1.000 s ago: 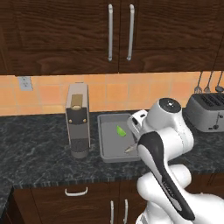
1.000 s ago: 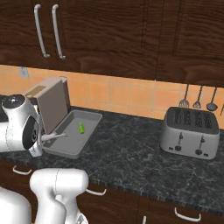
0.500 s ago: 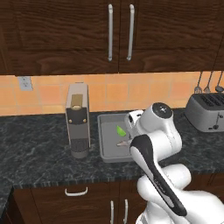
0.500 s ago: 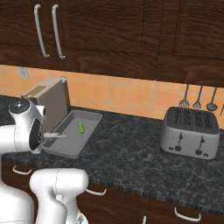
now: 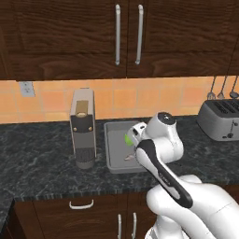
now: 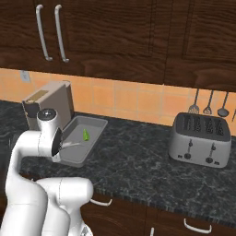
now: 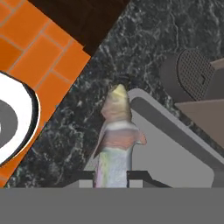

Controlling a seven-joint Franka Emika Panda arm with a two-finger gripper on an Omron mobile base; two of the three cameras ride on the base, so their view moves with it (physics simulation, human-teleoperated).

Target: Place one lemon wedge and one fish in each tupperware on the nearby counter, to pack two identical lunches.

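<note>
My gripper [image 7: 111, 176] is shut on a pale fish [image 7: 116, 131], which points away from the hand over the corner of a grey tray [image 7: 175, 148]. That tray [image 5: 113, 151] rests on the black speckled counter [image 5: 37, 158] beside a coffee machine. A green lemon wedge [image 5: 127, 138] lies in it, also visible in the right base view as the lemon wedge [image 6: 85, 134] in the tray [image 6: 97, 123]. A pale fish [image 5: 129, 158] shows at the arm's edge over the tray, and I cannot tell whether it is the held one. The arm hides the hand in both base views. The tupperware is out of view.
A coffee machine [image 5: 83, 128] stands left of the tray, close to the hand. A silver toaster [image 6: 199, 138] sits at the right of the counter [image 6: 138, 161], with utensils [image 6: 209, 103] hanging on the tiled wall above it. Dark wall cabinets hang overhead.
The arm's upper joints have swung closer in over the tray. The tray, the wedge and the coffee machine have stayed put, and the gripper has stayed shut.
</note>
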